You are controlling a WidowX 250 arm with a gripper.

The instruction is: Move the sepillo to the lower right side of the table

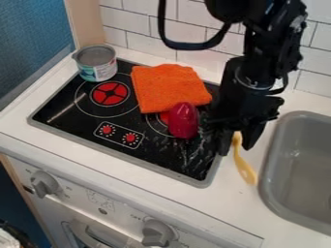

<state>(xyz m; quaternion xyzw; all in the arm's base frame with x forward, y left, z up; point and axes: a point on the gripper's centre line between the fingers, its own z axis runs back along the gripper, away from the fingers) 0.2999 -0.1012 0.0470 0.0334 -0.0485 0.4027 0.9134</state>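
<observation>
Grey control knobs (158,232) on the white oven front, below the near edge of the black cooktop (69,104). Just off that cooktop's right side, on the white counter (194,198), a yellow brush (244,168), laid slantwise. Over its upper end, the black gripper (236,144), jaws parted, with the yellow end seemingly between. On the cooktop, a tin can (97,70) at the back left corner, an orange cloth (165,87) toward the back right, a glossy red object (184,121) against the cloth. Right of the cooktop, past the brush, a grey sink basin (294,160).
</observation>
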